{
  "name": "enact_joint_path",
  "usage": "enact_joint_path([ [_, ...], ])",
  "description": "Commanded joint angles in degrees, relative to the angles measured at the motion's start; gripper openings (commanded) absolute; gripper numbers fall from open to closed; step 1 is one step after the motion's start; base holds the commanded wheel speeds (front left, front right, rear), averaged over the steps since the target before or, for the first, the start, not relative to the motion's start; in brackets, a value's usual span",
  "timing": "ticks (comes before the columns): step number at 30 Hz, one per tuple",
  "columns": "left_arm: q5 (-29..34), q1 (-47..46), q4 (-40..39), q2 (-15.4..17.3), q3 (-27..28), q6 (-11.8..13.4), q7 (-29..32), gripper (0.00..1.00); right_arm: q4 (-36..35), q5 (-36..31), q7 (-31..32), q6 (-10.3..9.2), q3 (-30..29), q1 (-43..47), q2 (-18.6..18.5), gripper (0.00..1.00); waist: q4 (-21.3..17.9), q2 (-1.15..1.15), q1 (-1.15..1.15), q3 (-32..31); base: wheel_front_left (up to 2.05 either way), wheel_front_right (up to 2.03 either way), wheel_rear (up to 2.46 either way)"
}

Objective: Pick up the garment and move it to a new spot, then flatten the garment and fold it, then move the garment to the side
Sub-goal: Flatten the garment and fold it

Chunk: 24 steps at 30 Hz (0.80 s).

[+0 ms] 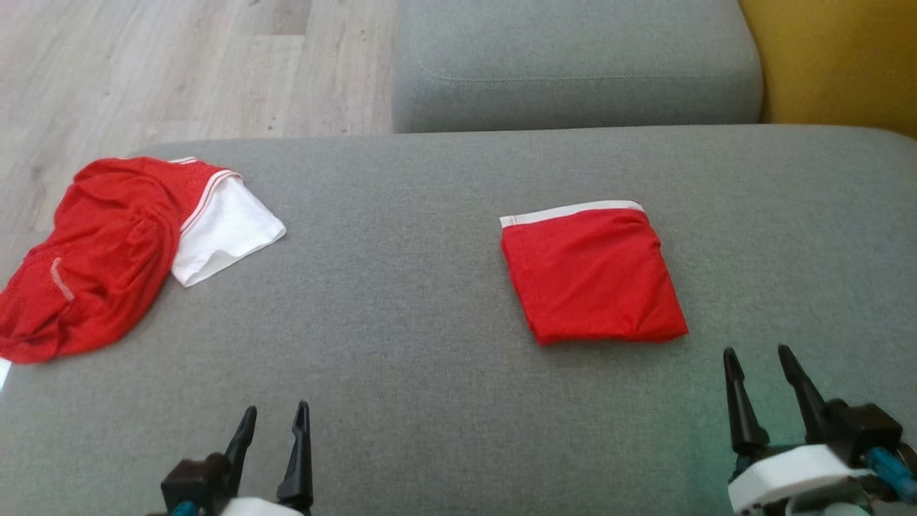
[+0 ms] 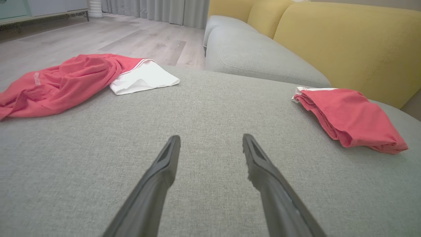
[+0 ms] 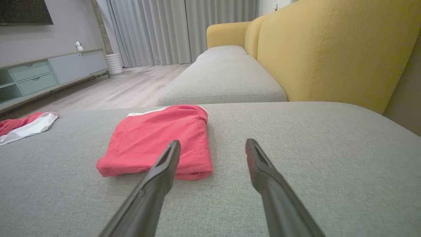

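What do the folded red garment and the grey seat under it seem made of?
Folded red garment with white waistband: probably thin, matte knit fabric; soft rounded folds, fine creases, no shine. Wide grey seat cushion: probably coarse woven upholstery cloth, matte; a speckled, grainy weave shows close up. Exact fibres cannot be told.

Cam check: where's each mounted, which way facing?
Head view: on the head, forward and down at the grey sofa seat; left gripper lower left, right gripper lower right.
Left wrist view: left wrist, low over the seat, along its fingers; crumpled red-and-white garment left, folded red garment right.
Right wrist view: right wrist, along its fingers; folded red garment ahead, yellow backrest right.
Shared: all show the folded red garment.
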Motion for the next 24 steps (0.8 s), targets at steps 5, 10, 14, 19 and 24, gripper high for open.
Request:
enact_joint_path([
  [5,0.30,-0.70,-1.82,-0.18,2.61,-0.04,-0.71,1.00,-0.53,0.84,-1.00,-0.04,0.39,-0.94,-0.50,1.00,1.55,0.00,0.00,-1.01,0.00,0.00,0.00],
  [10,0.29,-0.27,-2.05,-0.18,2.69,0.09,-0.71,1.00,0.12,1.13,-1.06,-0.04,-0.14,-0.74,0.23,1.00,2.19,0.00,0.00,-1.49,0.00,0.00,0.00],
  [14,0.50,-0.41,-2.05,-0.18,2.68,-0.06,-0.71,1.00,0.04,0.95,-1.07,-0.04,-0.36,-0.63,0.68,1.00,2.26,0.00,0.00,-1.56,0.00,0.00,0.00],
  [19,0.77,-0.17,-2.07,-0.18,2.92,-0.28,-0.71,1.00,-0.10,0.66,-1.07,-0.04,-0.44,-0.56,1.02,1.00,2.08,0.00,0.00,-1.44,0.00,0.00,0.00],
  [24,0.82,-0.32,-2.04,-0.18,2.91,-0.58,-0.71,1.00,-0.34,0.54,-1.08,-0.04,-0.72,-0.54,1.19,1.00,1.99,0.00,0.00,-1.04,0.00,0.00,0.00],
])
